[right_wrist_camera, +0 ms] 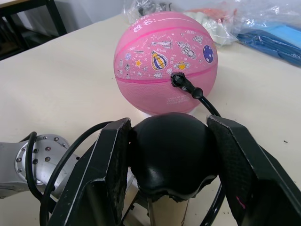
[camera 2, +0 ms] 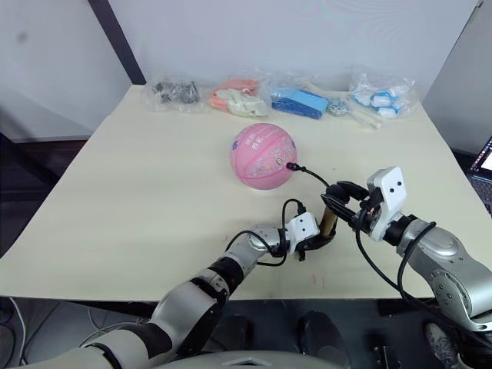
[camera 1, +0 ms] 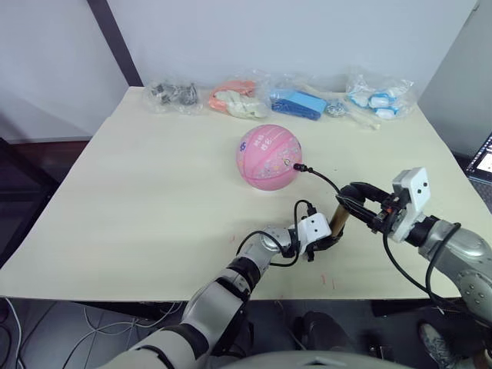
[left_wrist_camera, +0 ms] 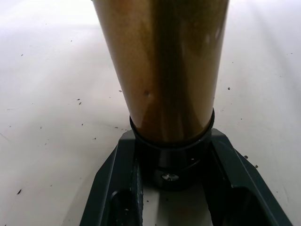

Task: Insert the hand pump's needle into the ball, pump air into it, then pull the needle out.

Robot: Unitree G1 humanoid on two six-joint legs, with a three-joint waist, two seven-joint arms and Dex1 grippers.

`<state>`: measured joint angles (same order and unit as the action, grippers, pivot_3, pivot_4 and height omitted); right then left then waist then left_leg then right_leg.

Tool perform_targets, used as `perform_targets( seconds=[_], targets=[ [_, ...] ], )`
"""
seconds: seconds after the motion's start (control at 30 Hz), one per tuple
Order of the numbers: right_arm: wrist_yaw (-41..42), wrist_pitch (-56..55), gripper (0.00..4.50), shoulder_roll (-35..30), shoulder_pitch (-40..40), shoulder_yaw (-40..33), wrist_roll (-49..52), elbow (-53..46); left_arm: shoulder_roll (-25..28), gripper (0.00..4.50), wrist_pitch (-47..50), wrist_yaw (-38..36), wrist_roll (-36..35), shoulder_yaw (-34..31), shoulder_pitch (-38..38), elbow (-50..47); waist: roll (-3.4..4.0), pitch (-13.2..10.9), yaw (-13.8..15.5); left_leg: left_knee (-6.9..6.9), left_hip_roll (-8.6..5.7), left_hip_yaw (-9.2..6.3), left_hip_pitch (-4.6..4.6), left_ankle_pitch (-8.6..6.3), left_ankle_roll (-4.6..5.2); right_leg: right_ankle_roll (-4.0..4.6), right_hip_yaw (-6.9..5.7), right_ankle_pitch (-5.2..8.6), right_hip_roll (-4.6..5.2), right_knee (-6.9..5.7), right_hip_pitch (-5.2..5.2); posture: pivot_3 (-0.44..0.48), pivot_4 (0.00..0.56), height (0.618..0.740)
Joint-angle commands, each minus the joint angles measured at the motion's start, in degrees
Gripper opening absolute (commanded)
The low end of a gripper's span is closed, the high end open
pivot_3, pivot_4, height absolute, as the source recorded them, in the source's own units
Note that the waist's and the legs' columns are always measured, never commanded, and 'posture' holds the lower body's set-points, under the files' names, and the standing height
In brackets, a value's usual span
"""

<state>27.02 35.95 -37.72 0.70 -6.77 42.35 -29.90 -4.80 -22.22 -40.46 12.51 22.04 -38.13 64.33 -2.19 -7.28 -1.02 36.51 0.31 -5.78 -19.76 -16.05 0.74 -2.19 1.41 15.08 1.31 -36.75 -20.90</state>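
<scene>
The pink ball (camera 1: 268, 156) rests near the middle of the cream table (camera 1: 138, 200). The needle's black fitting (right_wrist_camera: 181, 81) is plugged into the ball's right side, and the thin black hose (camera 1: 323, 178) runs from it to the hand pump (camera 1: 339, 221). The pump stands upright near the front edge. My left gripper (camera 1: 329, 240) is shut on the base of its gold barrel (left_wrist_camera: 162, 70). My right gripper (camera 1: 361, 201) is shut on the black handle (right_wrist_camera: 174, 155) at the top.
Several clear plastic bags line the table's far edge: dark parts (camera 1: 171, 94), orange and white items (camera 1: 237, 100), blue items (camera 1: 298, 104), white and blue items (camera 1: 378, 98). A laptop corner (camera 1: 483, 160) shows at the right edge.
</scene>
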Motion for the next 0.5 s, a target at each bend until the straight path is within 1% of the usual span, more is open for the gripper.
perform_targets(
  seconds=[0.03,0.13,0.17,0.23,0.3,0.4,0.5],
  targets=[
    [-1.4,7.0,2.06,-3.1,0.9,-5.5,3.9,0.5,1.7,1.14,2.4,-0.8,3.0,1.7,2.2,4.7,0.18,-0.2,0.1,0.00,-0.02,0.00,-0.01,0.00,0.00,-0.01,0.00,0.00,0.03,0.01,0.00,0.000,0.150,0.740],
    [-2.2,9.9,2.06,-4.7,3.2,-9.5,7.8,-0.8,1.6,1.14,2.4,-0.8,3.0,1.6,2.0,4.8,0.35,-0.5,0.2,0.02,-0.16,0.06,-0.10,0.02,-0.02,-0.04,0.00,-0.02,0.20,0.01,-0.12,0.000,0.150,0.740],
    [-2.9,12.0,2.06,-7.0,6.1,-13.2,12.0,-1.4,1.5,1.14,2.4,-0.8,3.1,1.6,1.9,4.9,0.55,-0.6,0.2,0.02,-0.19,0.07,-0.18,0.02,-0.02,-0.05,0.00,-0.02,0.23,0.01,-0.19,0.000,0.150,0.740],
    [-4.2,15.1,2.06,-10.6,10.4,-18.3,18.2,-2.1,1.5,1.14,2.4,-0.8,3.1,1.6,1.7,5.1,0.80,-0.8,0.3,0.08,-0.26,0.12,-0.49,0.04,-0.03,-0.11,0.02,-0.05,0.37,0.00,-0.46,0.000,0.150,0.740],
    [-5.5,16.7,2.06,-12.5,12.8,-20.3,21.3,-1.7,1.5,1.14,2.3,-0.7,3.1,1.6,1.6,5.2,1.18,-1.1,0.3,0.24,-0.40,0.10,-0.93,0.13,-0.16,-0.25,0.03,-0.15,0.44,-0.01,-0.80,0.000,0.150,0.740],
    [-7.9,19.7,2.06,-16.3,17.3,-23.2,27.0,-0.2,1.4,1.14,2.2,-0.6,3.1,1.6,1.5,5.3,0.85,-1.4,0.3,0.32,-0.57,0.02,-1.05,0.13,-0.15,-0.28,-0.01,-0.20,0.60,0.00,-0.79,0.000,0.150,0.740],
    [-9.6,21.4,2.06,-20.4,22.3,-25.0,32.0,2.1,1.4,1.14,2.2,-0.6,3.1,1.6,1.4,5.4,0.94,-1.6,0.3,0.37,-0.63,0.08,-1.09,0.13,-0.15,-0.32,0.02,-0.22,0.71,0.01,-0.81,0.000,0.150,0.740]
  ],
)
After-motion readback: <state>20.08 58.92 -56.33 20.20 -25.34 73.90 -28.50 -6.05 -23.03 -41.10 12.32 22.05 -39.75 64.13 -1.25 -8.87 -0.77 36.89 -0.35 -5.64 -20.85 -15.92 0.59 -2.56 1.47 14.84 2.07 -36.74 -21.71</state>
